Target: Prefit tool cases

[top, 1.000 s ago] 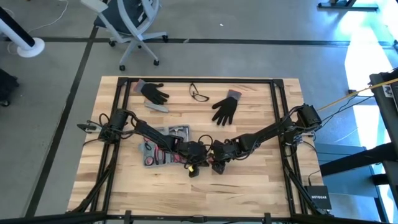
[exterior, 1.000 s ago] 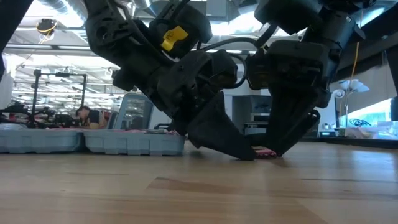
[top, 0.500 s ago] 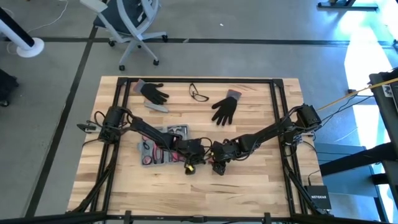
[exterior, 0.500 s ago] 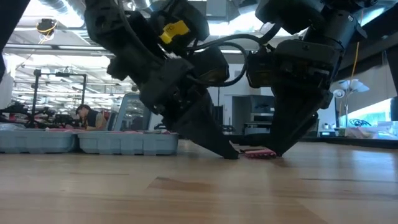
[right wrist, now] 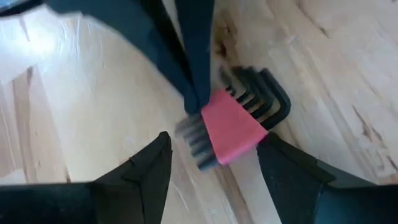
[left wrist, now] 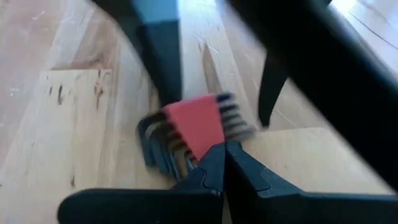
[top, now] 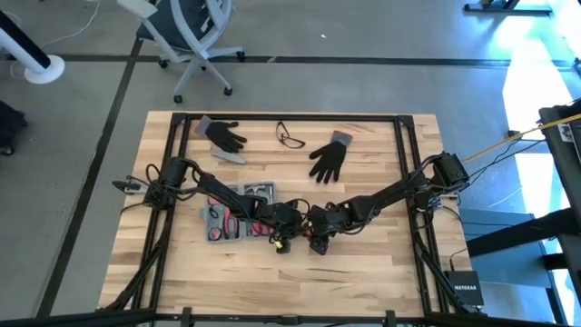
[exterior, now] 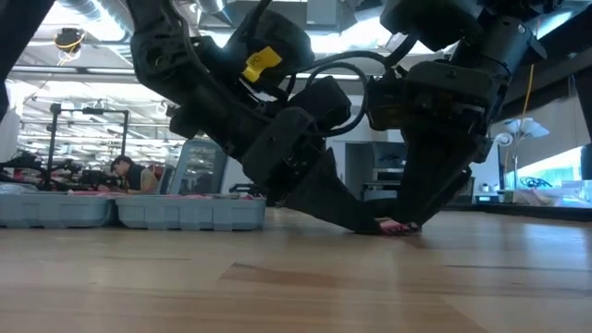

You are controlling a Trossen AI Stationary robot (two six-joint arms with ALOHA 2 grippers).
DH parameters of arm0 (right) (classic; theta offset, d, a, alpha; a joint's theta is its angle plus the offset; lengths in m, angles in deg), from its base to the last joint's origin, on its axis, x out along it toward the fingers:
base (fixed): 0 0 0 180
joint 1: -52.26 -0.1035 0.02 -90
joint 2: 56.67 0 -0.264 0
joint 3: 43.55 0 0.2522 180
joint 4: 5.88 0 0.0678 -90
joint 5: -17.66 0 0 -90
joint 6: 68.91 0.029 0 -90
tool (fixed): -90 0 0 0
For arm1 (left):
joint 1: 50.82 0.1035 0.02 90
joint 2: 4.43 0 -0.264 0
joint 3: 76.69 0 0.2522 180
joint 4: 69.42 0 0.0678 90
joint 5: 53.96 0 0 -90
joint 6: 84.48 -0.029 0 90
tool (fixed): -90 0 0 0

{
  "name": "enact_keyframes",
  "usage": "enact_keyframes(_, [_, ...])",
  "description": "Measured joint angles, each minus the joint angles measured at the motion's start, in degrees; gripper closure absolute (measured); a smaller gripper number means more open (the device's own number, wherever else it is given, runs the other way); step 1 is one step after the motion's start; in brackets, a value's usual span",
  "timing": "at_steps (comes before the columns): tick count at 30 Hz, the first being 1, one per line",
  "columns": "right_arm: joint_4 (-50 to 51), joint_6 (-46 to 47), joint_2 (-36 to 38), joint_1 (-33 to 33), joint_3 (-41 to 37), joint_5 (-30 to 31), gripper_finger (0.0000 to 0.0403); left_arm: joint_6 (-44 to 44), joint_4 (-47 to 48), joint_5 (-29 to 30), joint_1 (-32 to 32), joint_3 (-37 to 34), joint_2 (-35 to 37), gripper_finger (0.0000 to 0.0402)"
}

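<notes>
Your left claw (top: 283,238) is clenched tight, its fingertips (left wrist: 219,163) pressed together at the edge of a red-sleeved set of black hex keys (left wrist: 189,134) that lies flat on the worktop (top: 381,272); you cannot tell from these views whether the tips actually pinch the red holder or only touch it. Your right claw (top: 317,243) stands released just beside it, fingers (right wrist: 149,168) spread apart on either side of the same hex key set (right wrist: 233,121), straddling it without closing. In the low view both claws slope down to meet at the pink-red sleeve (exterior: 393,227) on the wood, left claw (exterior: 365,222) from one side, right claw (exterior: 416,217) from the other.

The pair work near the middle of the worktop, a little toward its front edge. Just beside your left arm, toward the left edge, the tool case (top: 238,211) lies open and flat, blue-grey, with red-handled tools in its recesses; in the low view it shows as a low grey tray (exterior: 139,211) behind the arms.

Along the far edge lie two black gloves, one near the far left corner (top: 224,134) with a small grey bar (top: 231,156) just beside it, the other (top: 329,159) near the middle, and a pair of glasses (top: 290,136) between them. Beyond the worktop stands an office chair (top: 191,36), and a person (exterior: 125,171) sits far off in the room.
</notes>
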Motion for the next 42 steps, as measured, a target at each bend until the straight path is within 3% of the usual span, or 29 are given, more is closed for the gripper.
enact_keyframes(5, [-4.7, 0.9, -0.8, 0.1, -0.1, 1.8, 0.0178, 0.1, -0.5, 0.8, -0.1, 0.0, -0.1, 0.0401])
enact_keyframes(10, [-8.2, 2.7, -1.0, 0.0, 0.1, -0.9, 0.0204, 0.0, -0.8, 1.4, -0.1, 0.2, -0.3, 0.0401])
enact_keyframes(22, [-5.2, 2.9, -0.7, 0.1, 0.1, -0.6, 0.0388, 0.1, 3.0, -1.0, -0.3, 0.4, 0.6, 0.0401])
enact_keyframes(28, [-4.3, 2.6, -0.7, 0.1, 0.4, -1.6, 0.0391, -0.8, 9.5, -1.9, -0.6, 0.3, 4.0, 0.0401])
enact_keyframes(33, [-3.3, 1.5, -0.6, -0.2, 0.4, -5.2, 0.0391, -1.2, 18.5, -3.0, 0.2, -0.1, 9.2, 0.0401])
enact_keyframes(42, [-2.6, 1.3, -0.1, 0.4, 0.4, -5.6, 0.0391, -7.5, 35.3, -2.5, 2.1, -1.3, 19.2, 0.0401])
